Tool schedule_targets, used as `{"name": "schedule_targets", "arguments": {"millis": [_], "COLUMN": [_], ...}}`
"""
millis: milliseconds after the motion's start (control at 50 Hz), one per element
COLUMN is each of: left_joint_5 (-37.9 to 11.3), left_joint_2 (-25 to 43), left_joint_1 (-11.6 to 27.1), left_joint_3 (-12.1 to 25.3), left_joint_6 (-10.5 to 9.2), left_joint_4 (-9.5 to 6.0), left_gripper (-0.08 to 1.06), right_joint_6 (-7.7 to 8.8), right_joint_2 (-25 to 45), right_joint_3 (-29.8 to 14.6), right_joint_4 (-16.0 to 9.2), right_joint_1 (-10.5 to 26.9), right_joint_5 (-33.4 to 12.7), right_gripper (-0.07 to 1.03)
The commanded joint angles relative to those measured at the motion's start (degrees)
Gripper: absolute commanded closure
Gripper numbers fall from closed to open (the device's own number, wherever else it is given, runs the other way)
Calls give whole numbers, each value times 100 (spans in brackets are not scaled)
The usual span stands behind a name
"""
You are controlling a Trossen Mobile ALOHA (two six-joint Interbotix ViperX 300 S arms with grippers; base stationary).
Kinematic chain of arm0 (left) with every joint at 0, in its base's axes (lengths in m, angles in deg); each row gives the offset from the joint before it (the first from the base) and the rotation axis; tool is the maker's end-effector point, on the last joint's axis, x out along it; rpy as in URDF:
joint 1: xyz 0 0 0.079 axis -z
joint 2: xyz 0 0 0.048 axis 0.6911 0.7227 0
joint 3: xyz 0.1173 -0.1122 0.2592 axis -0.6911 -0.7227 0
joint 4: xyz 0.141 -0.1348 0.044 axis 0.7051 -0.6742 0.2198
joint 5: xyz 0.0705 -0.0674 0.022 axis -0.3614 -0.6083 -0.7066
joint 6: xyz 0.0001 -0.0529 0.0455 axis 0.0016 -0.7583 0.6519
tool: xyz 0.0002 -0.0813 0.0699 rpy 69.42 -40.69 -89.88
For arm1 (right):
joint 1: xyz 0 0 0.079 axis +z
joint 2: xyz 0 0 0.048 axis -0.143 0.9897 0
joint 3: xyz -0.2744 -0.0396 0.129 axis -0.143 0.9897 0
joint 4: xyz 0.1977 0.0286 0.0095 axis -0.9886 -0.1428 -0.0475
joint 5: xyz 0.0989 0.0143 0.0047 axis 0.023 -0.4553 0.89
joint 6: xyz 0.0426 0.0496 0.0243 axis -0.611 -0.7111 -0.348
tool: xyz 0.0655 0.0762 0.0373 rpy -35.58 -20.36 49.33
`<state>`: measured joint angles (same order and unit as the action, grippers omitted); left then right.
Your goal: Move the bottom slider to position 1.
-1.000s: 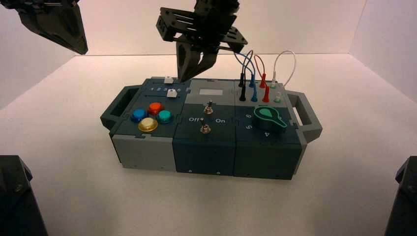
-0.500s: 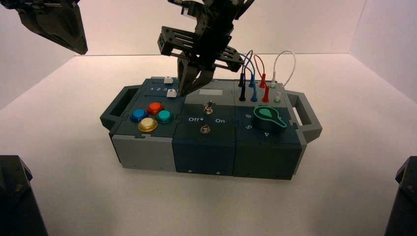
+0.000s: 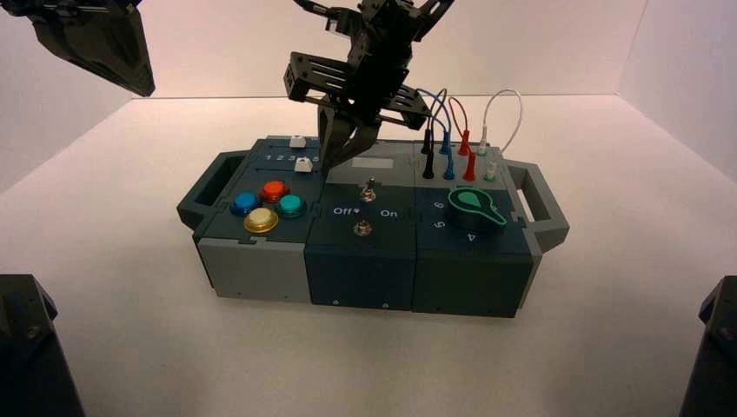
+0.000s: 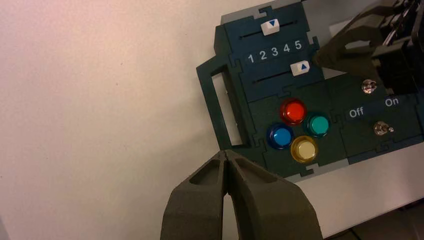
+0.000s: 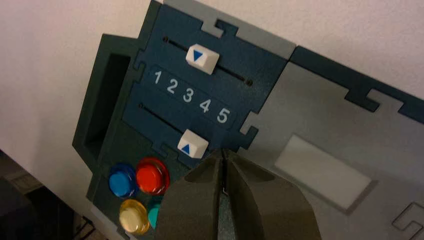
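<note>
1. The right gripper [image 5: 223,156] has its fingers pressed together on nothing. Its tip is just beside the bottom slider [image 5: 193,143], off the end nearest digit 5. In the high view it [image 3: 339,155] sits at about 3 o'clock of the white knob [image 3: 302,165].
2. Over the last second this gripper has come down from above the box's far edge to the slider row. That puts it on the correct side for a push toward the low numbers.
3. The bottom slider stands under the 4–5 end of the row, its blue arrow pointing at the digits. Position 1 [image 5: 157,77] lies at the far end of the track, so almost the whole travel remains.
4. The top slider [image 5: 202,56] sits near 3–4 and should be left alone.
5. Next, judged from this: touch the knob's side and sweep along the slot toward 9 o'clock in the high view.
6. The left gripper [image 4: 227,161], also closed and empty, hangs well apart above the table off the box's left handle [image 4: 222,107].
</note>
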<state>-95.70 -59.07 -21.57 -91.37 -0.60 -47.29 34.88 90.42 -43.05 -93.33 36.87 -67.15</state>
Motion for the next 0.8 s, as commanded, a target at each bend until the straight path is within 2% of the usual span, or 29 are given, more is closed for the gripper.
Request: {"name": "schedule_targets", "arguments": {"millis": [20, 800], "left_joint_5": [35, 70], "left_joint_2": [-18, -9], "left_joint_1": [18, 18], "left_joint_3": [97, 114], "left_joint_6": [26, 62], "left_joint_4": [9, 9], "left_gripper": [101, 101], "right_joint_6": [-26, -26], "right_joint_2": [-44, 62], "right_joint_3": [-176, -396], "right_joint_4": [-53, -237], "right_joint_1": [-26, 141], "right_joint_5": [0, -176], "right_gripper": [99, 99]}}
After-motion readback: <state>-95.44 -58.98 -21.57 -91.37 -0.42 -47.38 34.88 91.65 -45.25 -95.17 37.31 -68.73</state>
